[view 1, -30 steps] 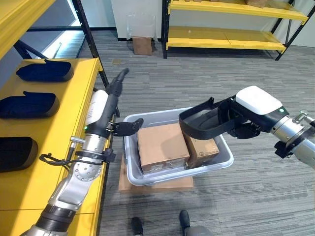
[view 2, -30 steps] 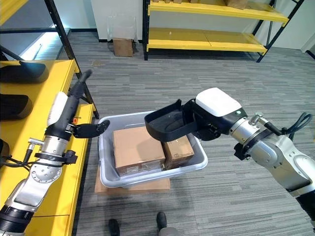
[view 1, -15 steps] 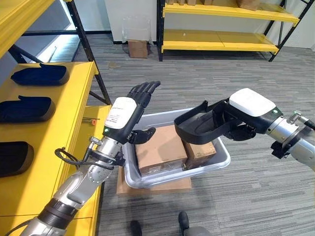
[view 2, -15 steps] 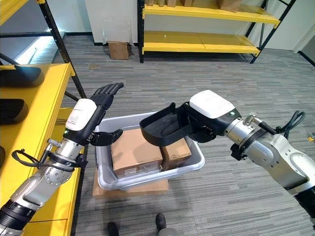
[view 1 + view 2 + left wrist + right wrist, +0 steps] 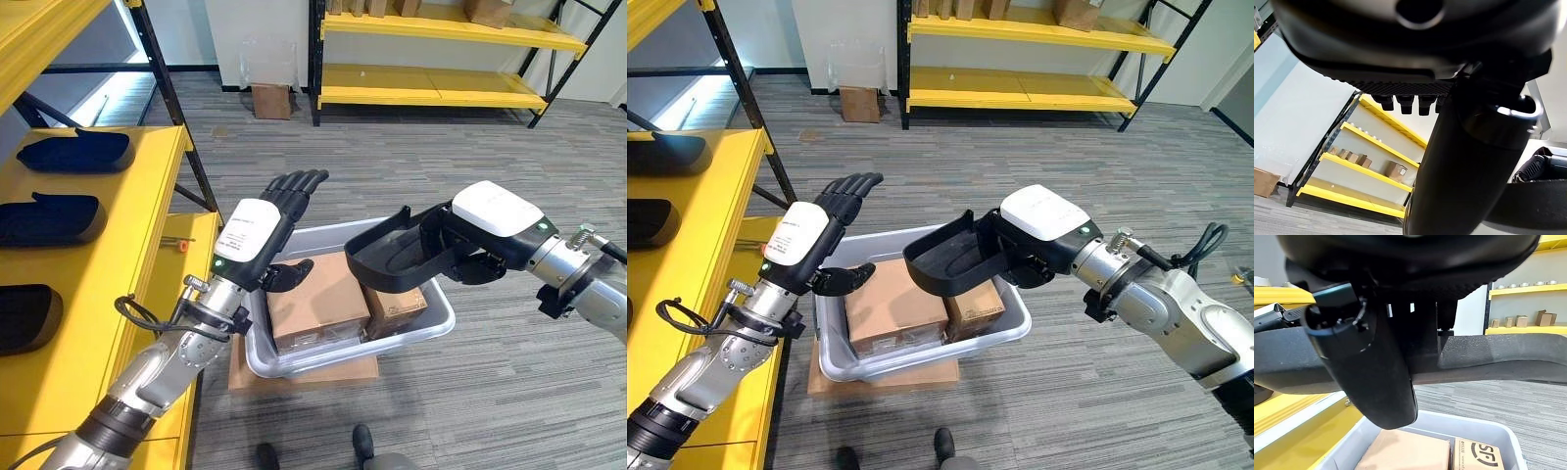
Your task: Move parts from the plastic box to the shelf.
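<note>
My right hand (image 5: pixel 1043 240) holds a black part (image 5: pixel 950 257), a curved shell-like tray. My fingers and thumb are curled around its edge, as my right wrist view shows, where the part (image 5: pixel 1488 360) passes across behind the thumb. The part hangs in the air above the right side of the grey plastic box (image 5: pixel 1014 328), not touching what is inside.

The box stands on a flat piece of brown cardboard (image 5: pixel 887 374) on the grey carpet floor (image 5: pixel 1048 411). Inside the box I see 2 cardboard cartons: a big one (image 5: pixel 892 308) on the left side and a smaller one (image 5: pixel 975 304) on the right side, partly under the black part. They lie just beside each other.

My left hand (image 5: pixel 269 225) is raised over the left edge of the box, between the box and the yellow shelf (image 5: pixel 118 264). Its fingers are straight and point up and away from me, close together, and the thumb stands out toward the big carton. It holds nothing.

On the yellow shelf at my left lie 3 dark parts, one behind the other: the far one (image 5: pixel 73 152), the middle one (image 5: pixel 49 217) and the near one (image 5: pixel 27 318). They are apart from each other.

At the far side of the room stands another yellow rack (image 5: pixel 441 88) with a few brown boxes on it, and 1 small carton (image 5: pixel 271 100) sits on the floor near it.
</note>
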Robot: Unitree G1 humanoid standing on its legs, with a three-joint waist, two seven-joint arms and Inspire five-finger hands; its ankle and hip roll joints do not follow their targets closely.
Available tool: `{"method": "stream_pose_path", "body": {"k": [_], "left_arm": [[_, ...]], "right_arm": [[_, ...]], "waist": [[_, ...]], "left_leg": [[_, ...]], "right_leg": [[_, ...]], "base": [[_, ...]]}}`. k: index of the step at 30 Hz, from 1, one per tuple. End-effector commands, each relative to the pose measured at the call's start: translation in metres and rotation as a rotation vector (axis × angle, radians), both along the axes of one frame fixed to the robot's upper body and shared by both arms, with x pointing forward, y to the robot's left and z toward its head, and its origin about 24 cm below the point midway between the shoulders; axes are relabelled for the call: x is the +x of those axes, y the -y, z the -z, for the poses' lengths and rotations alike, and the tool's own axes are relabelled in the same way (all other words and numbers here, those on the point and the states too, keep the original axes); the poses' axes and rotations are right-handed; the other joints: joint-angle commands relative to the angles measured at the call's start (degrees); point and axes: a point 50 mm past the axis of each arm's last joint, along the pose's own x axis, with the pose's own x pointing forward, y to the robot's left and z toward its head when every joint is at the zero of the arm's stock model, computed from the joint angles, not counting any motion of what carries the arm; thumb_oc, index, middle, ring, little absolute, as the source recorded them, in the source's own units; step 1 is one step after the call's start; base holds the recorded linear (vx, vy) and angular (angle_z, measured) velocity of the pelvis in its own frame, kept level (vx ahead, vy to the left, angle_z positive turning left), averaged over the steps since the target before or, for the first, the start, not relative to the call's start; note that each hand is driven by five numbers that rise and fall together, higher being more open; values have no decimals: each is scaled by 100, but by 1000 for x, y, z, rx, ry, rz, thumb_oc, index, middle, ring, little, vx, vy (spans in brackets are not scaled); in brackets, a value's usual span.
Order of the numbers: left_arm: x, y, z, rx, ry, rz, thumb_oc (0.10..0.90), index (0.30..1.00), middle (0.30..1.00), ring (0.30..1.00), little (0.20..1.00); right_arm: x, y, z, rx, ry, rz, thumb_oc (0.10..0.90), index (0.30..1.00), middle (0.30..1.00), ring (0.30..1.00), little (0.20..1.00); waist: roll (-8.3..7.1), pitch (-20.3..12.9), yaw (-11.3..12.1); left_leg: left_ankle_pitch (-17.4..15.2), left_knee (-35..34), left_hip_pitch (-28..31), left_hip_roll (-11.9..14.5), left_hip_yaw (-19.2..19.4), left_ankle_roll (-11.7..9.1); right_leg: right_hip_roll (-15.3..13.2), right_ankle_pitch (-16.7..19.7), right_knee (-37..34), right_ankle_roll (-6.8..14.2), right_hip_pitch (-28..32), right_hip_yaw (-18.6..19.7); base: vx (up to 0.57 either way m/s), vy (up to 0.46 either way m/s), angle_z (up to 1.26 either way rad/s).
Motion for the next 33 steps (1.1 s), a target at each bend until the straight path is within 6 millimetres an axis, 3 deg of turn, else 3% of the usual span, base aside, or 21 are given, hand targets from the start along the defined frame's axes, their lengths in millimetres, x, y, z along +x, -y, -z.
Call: {"method": "stream_pose_path", "body": {"k": [1, 33], "left_arm": [[-10, 21, -36, -33, 173, 160, 900, 1000, 1000, 1000, 1000], [-14, 52, -23, -115, 63, 299, 900, 1000, 1000, 1000, 1000]], "right_arm": [[3, -10, -53, 110, 240, -63, 400, 300, 300, 300, 300], [12, -13, -55, 145, 267, -53, 400, 300, 300, 300, 300]], "waist": [[-182, -720, 129], [-169, -658, 114]], "left_leg": [[-607, -42, 491, 463, -90, -298], [-619, -42, 476, 462, -101, -268]], "right_leg": [[-160, -422, -12, 380, 363, 194], [-177, -448, -12, 363, 347, 197]], "base": [[0, 0, 0], [0, 0, 0]]}}
